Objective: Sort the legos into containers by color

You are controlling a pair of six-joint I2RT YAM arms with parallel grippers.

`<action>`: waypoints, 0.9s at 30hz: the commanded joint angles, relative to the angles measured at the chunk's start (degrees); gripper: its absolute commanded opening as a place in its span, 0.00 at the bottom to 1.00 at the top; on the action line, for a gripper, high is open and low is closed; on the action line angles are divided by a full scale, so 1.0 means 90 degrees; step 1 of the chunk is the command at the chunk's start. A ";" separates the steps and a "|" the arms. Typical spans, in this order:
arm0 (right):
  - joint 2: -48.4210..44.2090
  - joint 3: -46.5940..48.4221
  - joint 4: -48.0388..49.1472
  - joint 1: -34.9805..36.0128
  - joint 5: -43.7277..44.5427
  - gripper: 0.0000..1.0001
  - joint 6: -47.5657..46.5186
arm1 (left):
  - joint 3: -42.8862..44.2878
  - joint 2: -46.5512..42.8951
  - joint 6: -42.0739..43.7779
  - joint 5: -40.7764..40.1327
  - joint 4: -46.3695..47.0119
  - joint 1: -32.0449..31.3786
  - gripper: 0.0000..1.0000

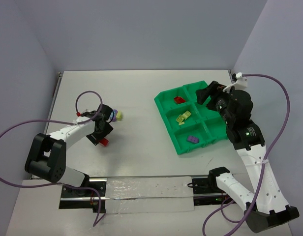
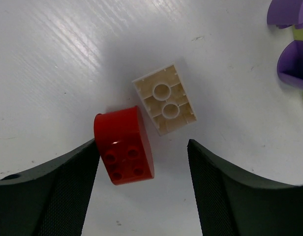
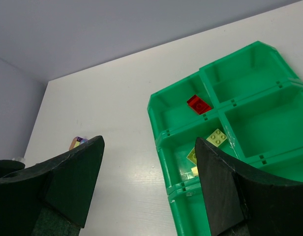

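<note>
- legos (image 1: 117, 115) lie partly in the green tray (image 1: 165, 120) and partly on the white table (image 1: 132, 93) by the left arm.
- top view: a red brick (image 1: 179, 100), yellow-green bricks (image 1: 183, 117) and a purple brick (image 1: 192, 139) each sit in a separate compartment down the tray's left column; neither wrist view shows the purple one.
- only the left wrist view shows a cream brick (image 2: 164, 99), upside down with its hollow tubes up, just beside a loose red brick (image 2: 124, 146).
- left gripper (image 2: 141, 145) is spread wide and grips nothing; the loose red brick lies against one finger (image 2: 68, 187), and the other finger stands apart.
- right gripper (image 3: 149, 147) hangs over the tray, jaws parted and bare.
</note>
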 commanded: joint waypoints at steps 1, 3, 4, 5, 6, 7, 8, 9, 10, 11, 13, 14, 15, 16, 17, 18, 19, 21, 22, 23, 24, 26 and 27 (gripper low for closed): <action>0.0115 0.0180 0.0168 0.0039 0.0061 0.81 -0.0097 | -0.0081 0.0154 -0.0045 0.0215 0.0559 0.0064 0.76; 0.0158 0.0184 0.0181 0.0036 0.0057 0.82 -0.0072 | -0.0078 0.0206 -0.0079 0.0212 0.0541 0.0055 0.74; 0.0174 0.0186 0.0185 0.0031 0.0051 0.82 -0.0062 | -0.0073 0.0230 -0.0099 0.0207 0.0530 0.0059 0.73; 0.0187 0.0184 0.0202 0.0031 0.0040 0.82 -0.0053 | -0.0080 0.0254 -0.0117 0.0203 0.0508 0.0064 0.69; 0.0203 0.0192 0.0222 0.0031 0.0022 0.82 -0.0047 | -0.0094 0.0260 -0.0133 0.0193 0.0459 0.0064 0.65; 0.0217 0.0199 0.0229 0.0031 0.0022 0.82 -0.0047 | -0.0101 0.0239 -0.0148 0.0178 0.0416 0.0064 0.62; 0.0225 0.0206 0.0229 0.0031 0.0036 0.82 -0.0047 | -0.0122 0.0189 -0.0156 0.0177 0.0393 0.0064 0.56; 0.0232 0.0205 0.0233 0.0031 0.0041 0.82 -0.0055 | -0.0154 0.0126 -0.0155 0.0236 0.0384 0.0057 0.50; 0.0239 0.0199 0.0239 0.0031 0.0041 0.82 -0.0065 | -0.0192 0.0055 -0.0144 0.0322 0.0387 0.0042 0.44; 0.0249 0.0187 0.0242 0.0031 0.0041 0.82 -0.0057 | -0.0221 -0.0015 -0.0096 0.0339 0.0414 0.0004 0.40; 0.0285 0.0133 0.0284 0.0031 0.0036 0.82 -0.0051 | -0.0236 -0.0192 -0.0048 0.0549 0.0380 -0.0226 0.25; 0.0302 0.0116 0.0294 0.0031 0.0020 0.82 -0.0036 | -0.0206 -0.0248 -0.0091 0.0552 0.0305 -0.0448 0.19; 0.0312 0.0095 0.0303 0.0031 0.0012 0.82 -0.0022 | -0.0145 -0.0266 -0.0119 0.0548 0.0215 -0.0653 0.16; 0.0313 0.0062 0.0328 0.0031 -0.0002 0.82 -0.0006 | -0.0020 -0.0256 -0.0151 0.0534 0.0089 -0.0836 0.11; 0.0308 0.0028 0.0362 0.0031 -0.0027 0.81 0.0014 | 0.0139 -0.0232 -0.0206 0.0509 -0.0050 -0.1045 0.06; 0.0306 0.0014 0.0376 0.0031 -0.0037 0.81 0.0027 | 0.0291 -0.0222 -0.0239 0.0494 -0.0104 -0.1125 0.04; 0.0311 0.0014 0.0381 0.0036 -0.0042 0.81 0.0036 | 0.0537 -0.0137 -0.0231 0.0500 -0.0168 -0.1317 0.02; 0.0298 0.0014 0.0372 0.0031 -0.0029 0.81 0.0018 | 0.1072 0.0076 -0.0156 0.0530 -0.0282 -0.1636 0.00; 0.0283 0.0018 0.0366 0.0031 -0.0005 0.81 0.0008 | 0.1406 0.0222 -0.0074 0.0582 -0.0251 -0.1749 0.00; 0.0265 0.0027 0.0354 0.0034 0.0030 0.81 -0.0004 | 0.1655 0.0366 0.0043 0.0685 -0.0179 -0.1839 0.00; 0.0238 0.0033 0.0328 0.0040 0.0070 0.81 -0.0020 | 0.1926 0.0538 0.0196 0.0830 -0.0071 -0.1859 0.00; 0.0176 0.0027 0.0309 0.0034 0.0145 0.81 -0.0062 | 0.2524 0.0812 0.0563 0.0986 0.0230 -0.1859 0.00; 0.0117 0.0016 0.0301 0.0031 0.0211 0.81 -0.0084 | 0.2949 0.1071 0.0803 0.1113 0.0355 -0.1862 0.00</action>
